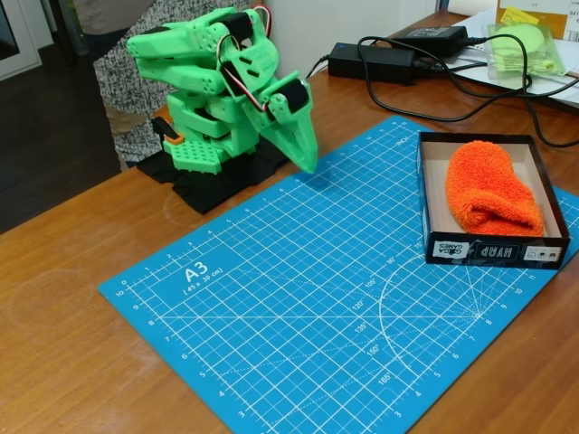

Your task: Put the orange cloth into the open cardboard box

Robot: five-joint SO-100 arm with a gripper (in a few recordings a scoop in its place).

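Observation:
The orange cloth (491, 188), a fluffy rolled bundle, lies inside the open cardboard box (435, 192) at the right of the blue mat. The box has black outer walls, a pale inside and white lettering on its near short side. My green arm sits folded at the back left, and its gripper (306, 154) points down at the mat's far edge, well left of the box. The fingers look pressed together with nothing between them.
A blue A3 cutting mat (298, 298) covers the wooden table. Black power bricks and cables (425, 68) lie at the back right beside a bag of yellow-green items (523, 47). A person stands behind the arm at the top left.

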